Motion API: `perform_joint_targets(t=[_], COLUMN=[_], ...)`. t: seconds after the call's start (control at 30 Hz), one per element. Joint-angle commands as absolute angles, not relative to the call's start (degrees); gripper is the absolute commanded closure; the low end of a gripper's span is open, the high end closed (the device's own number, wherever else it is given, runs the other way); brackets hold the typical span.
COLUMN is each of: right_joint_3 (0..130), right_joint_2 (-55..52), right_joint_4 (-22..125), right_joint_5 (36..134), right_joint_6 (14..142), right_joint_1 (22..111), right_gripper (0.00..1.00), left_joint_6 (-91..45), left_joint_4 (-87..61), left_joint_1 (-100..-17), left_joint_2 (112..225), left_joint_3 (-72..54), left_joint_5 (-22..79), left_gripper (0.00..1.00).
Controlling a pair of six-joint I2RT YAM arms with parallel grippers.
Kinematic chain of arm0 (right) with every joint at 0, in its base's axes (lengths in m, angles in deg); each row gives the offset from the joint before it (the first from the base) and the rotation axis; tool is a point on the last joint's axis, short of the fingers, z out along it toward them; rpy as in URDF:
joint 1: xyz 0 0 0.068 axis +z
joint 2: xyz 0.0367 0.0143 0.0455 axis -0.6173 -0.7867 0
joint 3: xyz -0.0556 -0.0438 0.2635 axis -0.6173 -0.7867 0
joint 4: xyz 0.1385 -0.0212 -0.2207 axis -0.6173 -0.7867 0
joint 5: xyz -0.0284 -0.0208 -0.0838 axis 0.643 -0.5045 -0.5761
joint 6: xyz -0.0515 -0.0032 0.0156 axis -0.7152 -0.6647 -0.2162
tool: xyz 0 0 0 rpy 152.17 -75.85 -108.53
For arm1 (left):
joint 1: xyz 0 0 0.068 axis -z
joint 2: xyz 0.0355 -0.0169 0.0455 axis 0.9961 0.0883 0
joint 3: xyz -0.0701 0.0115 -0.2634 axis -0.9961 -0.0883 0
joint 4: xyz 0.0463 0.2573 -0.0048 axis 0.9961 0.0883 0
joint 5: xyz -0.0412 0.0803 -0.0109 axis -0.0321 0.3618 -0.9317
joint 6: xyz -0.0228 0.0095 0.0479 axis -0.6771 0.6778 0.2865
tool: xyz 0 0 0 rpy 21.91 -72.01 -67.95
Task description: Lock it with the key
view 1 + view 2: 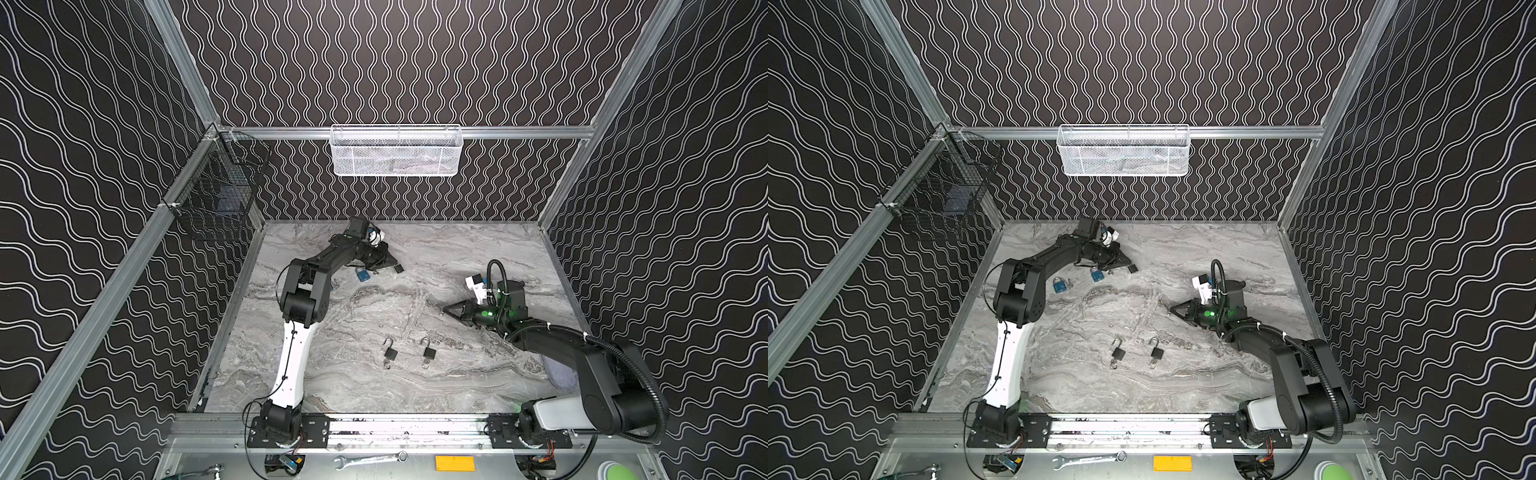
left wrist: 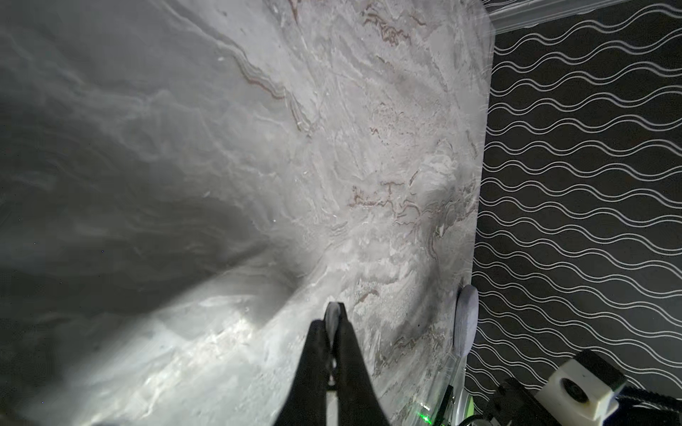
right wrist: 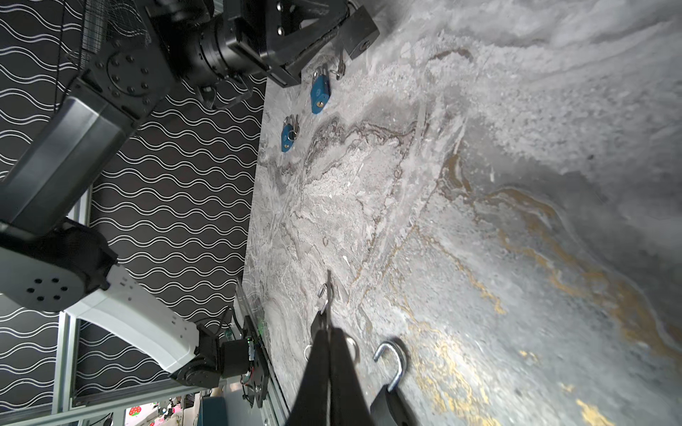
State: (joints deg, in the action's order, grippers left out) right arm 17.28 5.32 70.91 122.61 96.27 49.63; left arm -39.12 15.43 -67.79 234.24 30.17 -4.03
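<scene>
Left claw (image 1: 390, 263) sits at the far side of the grey marble table (image 1: 415, 386), clamped on a small black padlock (image 1: 398, 268). Right claw (image 1: 444, 309), pressed tight, pinches a thin silver key (image 3: 326, 295) over mid-table, well apart from that padlock. 2 open black padlocks (image 1: 390, 353) lie nearer the front.

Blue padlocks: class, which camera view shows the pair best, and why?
The right wrist view: both blue padlocks lie large and clear, keyholes showing. In a top view both appear, but small; in a top view the left arm covers most of one. The left wrist view shows neither.
</scene>
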Motion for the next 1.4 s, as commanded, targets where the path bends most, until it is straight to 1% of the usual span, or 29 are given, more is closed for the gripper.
perform_joint_targets(t=[0.0,0.17,0.33,0.43,0.47,0.8,0.93,1.0,1.07,1.17,1.37], right_joint_3=[16.8,16.1,16.5,16.5,16.6,17.0,18.7,20.4,22.7,27.2,41.0], right_joint_2=[5.2,3.5,2.5,1.7,1.4,-1.4,-2.6,-3.7,-5.3,-8.6,-16.6], right_joint_4=[70.9,73.8,73.2,74.1,74.4,77.2,76.8,75.7,74.7,74.0,66.5], right_joint_5=[122.8,123.9,123.4,123.4,123.4,122.5,121.0,119.5,118.1,116.9,114.4], right_joint_6=[95.0,96.4,95.7,96.1,96.4,98.3,98.8,99.1,99.5,100.3,99.0], right_joint_1=[49.6,49.6,49.7,49.7,49.7,49.9,50.3,50.6,50.8,51.3,52.5], right_gripper=[1.0,1.0,1.0,1.0,1.0,1.0,1.0,1.0,1.0,1.0,1.0], left_joint_6=[-36.5,-35.5,-35.2,-35.0,-34.9,-35.3,-36.7,-37.1,-37.1,-36.8,-35.4], left_joint_4=[18.9,20.8,22.1,23.3,23.7,24.6,22.4,22.0,21.8,19.6,14.9], left_joint_1=[-67.9,-67.9,-68.0,-68.0,-67.9,-68.0,-68.0,-68.0,-68.0,-68.0,-68.0], left_joint_2=[235.3,236.5,237.8,239.0,239.3,242.7,242.3,241.7,239.8,234.2,217.1], left_joint_3=[31.7,33.1,35.7,37.4,38.0,44.0,43.8,44.0,43.6,39.1,24.4], left_joint_5=[-3.8,-2.5,-1.8,-1.3,-0.9,0.4,-0.1,-0.4,-0.3,0.7,3.4], left_gripper=[1.0,1.0,1.0,0.88,0.86,0.68,0.63,0.61,0.61,0.6,0.57])
